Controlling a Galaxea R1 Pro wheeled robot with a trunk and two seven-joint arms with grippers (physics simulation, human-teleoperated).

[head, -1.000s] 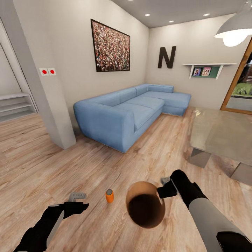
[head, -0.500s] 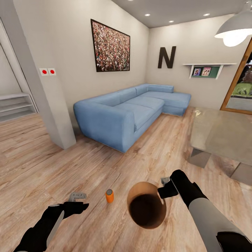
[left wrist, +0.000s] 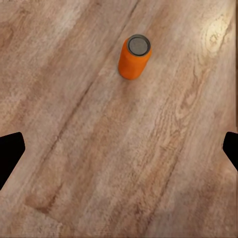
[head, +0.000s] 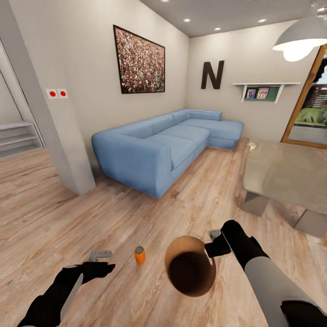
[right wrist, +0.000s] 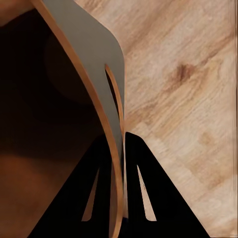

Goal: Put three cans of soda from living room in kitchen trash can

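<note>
Black forearms, grey sleeves, black hands with small grey tips.

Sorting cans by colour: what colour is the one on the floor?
Orange, with a grey top; the can shows best in the left wrist view.

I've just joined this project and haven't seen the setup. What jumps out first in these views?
The right end effector pinches the rim of the trash can, held above the wood floor. An orange soda can stands upright between both arms. Behind, a blue corner sofa lines the wall.

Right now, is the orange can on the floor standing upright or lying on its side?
Upright. The orange can stands on the wood floor with its silver top up; the left wrist view shows that round top from above.
</note>
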